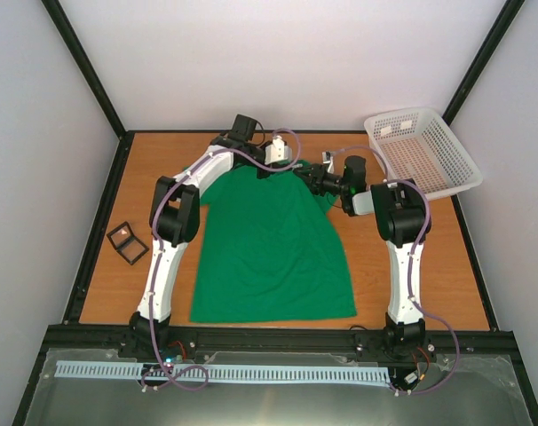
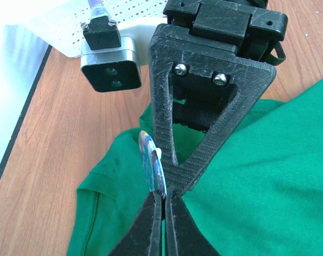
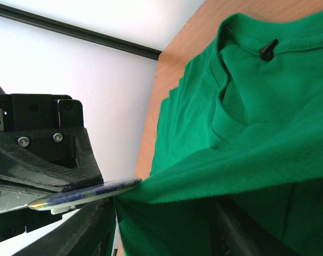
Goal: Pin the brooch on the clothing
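Observation:
The green T-shirt [image 1: 273,248] lies flat on the wooden table, collar at the far end; its dark label [image 3: 268,49] shows in the right wrist view. My left gripper [image 2: 165,200] is shut on the rim of the small bluish brooch [image 2: 151,162], held on edge just above the shirt [image 2: 268,176] near the collar. In the right wrist view the brooch [image 3: 89,194] touches the tip of a raised fold of the shirt [image 3: 257,160]. My right gripper [image 3: 167,234] is part open, with that fold loose between its fingers, and meets the left gripper [image 1: 265,169] tip to tip.
A white mesh basket [image 1: 420,151] stands at the back right. A small black square-framed case [image 1: 127,241] lies on the table left of the shirt. Black frame rails run along the table's edges.

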You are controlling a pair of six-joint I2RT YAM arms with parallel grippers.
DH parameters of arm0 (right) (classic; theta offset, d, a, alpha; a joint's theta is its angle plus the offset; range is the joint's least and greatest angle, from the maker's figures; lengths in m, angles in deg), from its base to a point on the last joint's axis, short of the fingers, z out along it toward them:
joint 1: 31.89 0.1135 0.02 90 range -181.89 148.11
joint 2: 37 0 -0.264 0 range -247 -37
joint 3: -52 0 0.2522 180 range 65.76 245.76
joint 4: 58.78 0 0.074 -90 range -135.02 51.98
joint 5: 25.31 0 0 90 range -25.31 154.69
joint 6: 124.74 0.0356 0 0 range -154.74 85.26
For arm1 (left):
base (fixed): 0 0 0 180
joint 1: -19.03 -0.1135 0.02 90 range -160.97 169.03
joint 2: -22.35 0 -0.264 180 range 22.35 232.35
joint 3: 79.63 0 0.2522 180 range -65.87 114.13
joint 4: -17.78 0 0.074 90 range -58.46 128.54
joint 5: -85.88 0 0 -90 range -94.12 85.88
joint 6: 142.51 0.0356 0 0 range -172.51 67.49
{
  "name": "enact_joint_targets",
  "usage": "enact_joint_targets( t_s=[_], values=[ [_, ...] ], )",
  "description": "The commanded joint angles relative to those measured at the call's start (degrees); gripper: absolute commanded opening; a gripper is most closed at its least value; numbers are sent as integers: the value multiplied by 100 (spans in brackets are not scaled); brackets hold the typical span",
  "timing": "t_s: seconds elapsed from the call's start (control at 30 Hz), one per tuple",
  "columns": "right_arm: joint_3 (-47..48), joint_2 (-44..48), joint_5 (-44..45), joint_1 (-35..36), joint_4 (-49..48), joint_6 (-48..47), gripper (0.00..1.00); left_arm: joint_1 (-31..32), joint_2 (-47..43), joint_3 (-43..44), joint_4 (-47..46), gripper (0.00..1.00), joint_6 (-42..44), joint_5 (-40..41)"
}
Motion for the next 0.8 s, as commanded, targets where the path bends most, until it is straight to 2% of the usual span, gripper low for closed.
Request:
enact_joint_targets(
  t_s=[0.0,0.23,0.47,0.57,0.77],
  values=[
    [298,0,379,-169,44,115,48,236,39,-45,645,1,311,-402],
    [336,-46,503,-205,-158,612,49,274,-55,-166,550,1,316,-299],
    [572,45,391,-241,747,241,49,376,-114,-269,590,1,436,-49],
    [653,13,350,-241,830,242,49,406,-160,-320,540,1,431,-55],
    [366,75,478,-287,159,575,50,410,-244,-476,322,1,372,27]
  ],
)
